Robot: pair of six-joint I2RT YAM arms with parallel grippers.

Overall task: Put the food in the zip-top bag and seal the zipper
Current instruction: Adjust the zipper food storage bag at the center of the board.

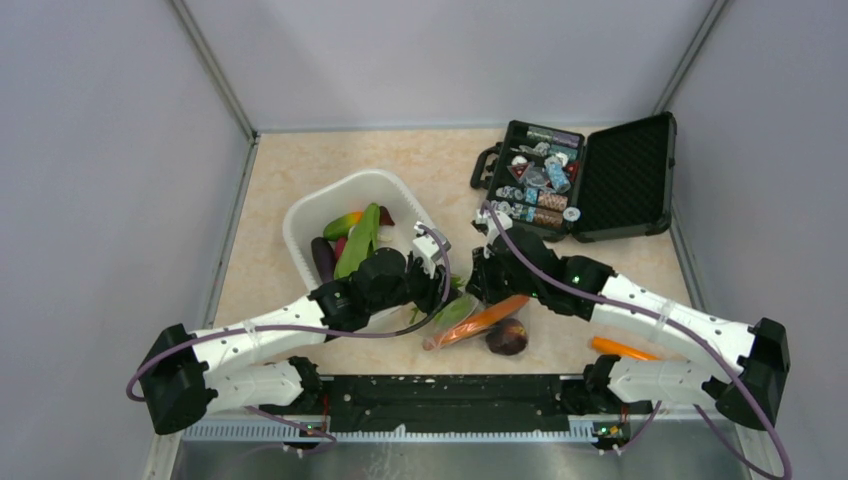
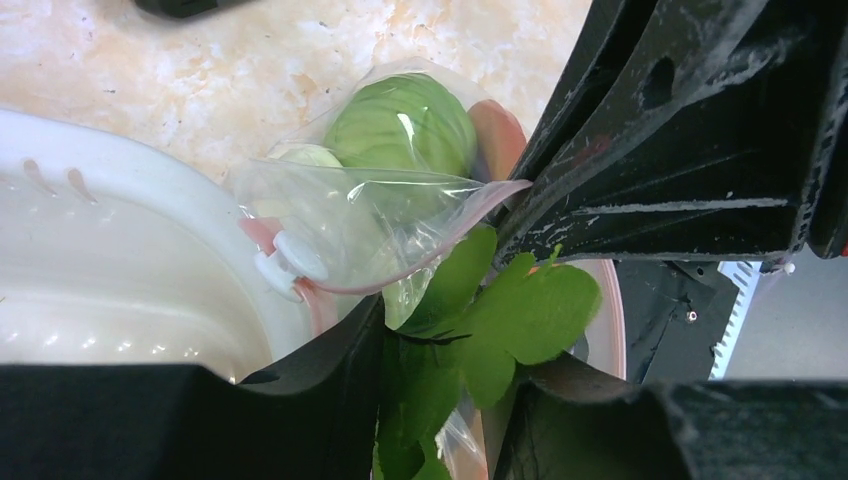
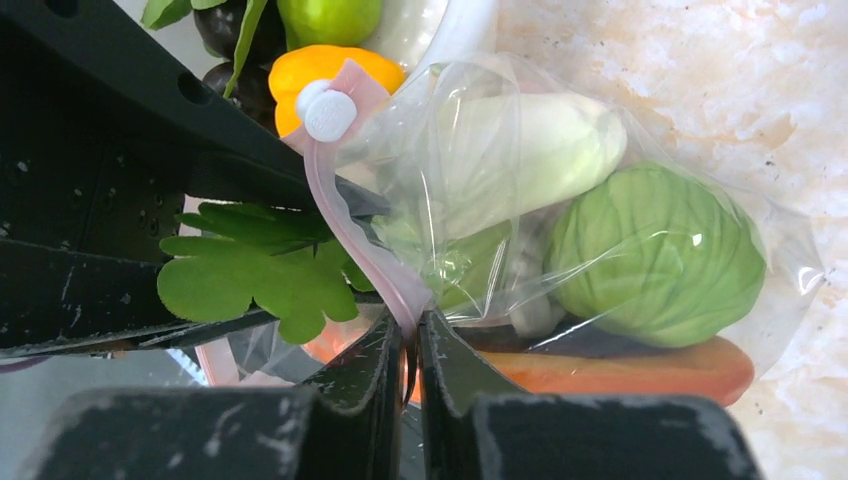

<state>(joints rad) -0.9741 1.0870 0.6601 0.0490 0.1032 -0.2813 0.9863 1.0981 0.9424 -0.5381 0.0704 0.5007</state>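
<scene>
At the left, the white tub has more food in it, so filling is not finished. The left arm reaches forward and inward from its base, past the tub's near side, to the middle of the table. Its end effector seems clamped on a green leaf, though the contact is partly hidden. The leaf sits right at the bag's mouth, probably lined up to be pushed in.

The clear bag lies on the table between the two arms. Inside it are a cabbage, a white radish and a carrot. Its pink zipper is unsealed.

The right arm stretches in from the right, elbow bent. Its end effector is pinched tight on the zipper strip, likely to hold the mouth up and open for the leaf.

Farther right, a second carrot lies on the table beside the right arm's base, and the open black case stands at the back.
</scene>
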